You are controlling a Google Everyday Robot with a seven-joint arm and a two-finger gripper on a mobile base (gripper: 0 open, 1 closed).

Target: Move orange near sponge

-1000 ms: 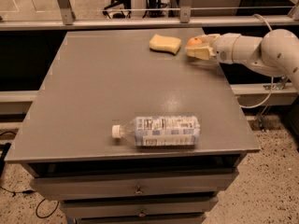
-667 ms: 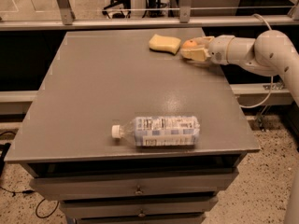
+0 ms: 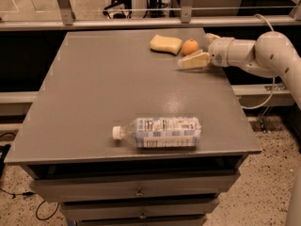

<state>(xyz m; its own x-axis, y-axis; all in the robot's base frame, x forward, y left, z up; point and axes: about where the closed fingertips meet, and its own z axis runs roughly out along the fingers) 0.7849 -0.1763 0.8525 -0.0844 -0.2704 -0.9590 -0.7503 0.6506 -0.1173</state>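
Sitting at the far right of the table [image 3: 94, 88], the orange [image 3: 190, 46] lies just right of the sponge [image 3: 165, 44], the gripper [image 3: 196, 56] spread wide and empty beside it.

A clear plastic bottle [image 3: 162, 132] lies on its side near the bench's [image 3: 94, 88] front edge, white cap pointing left; the gripper [image 3: 194, 56] hovers by the far right corner.
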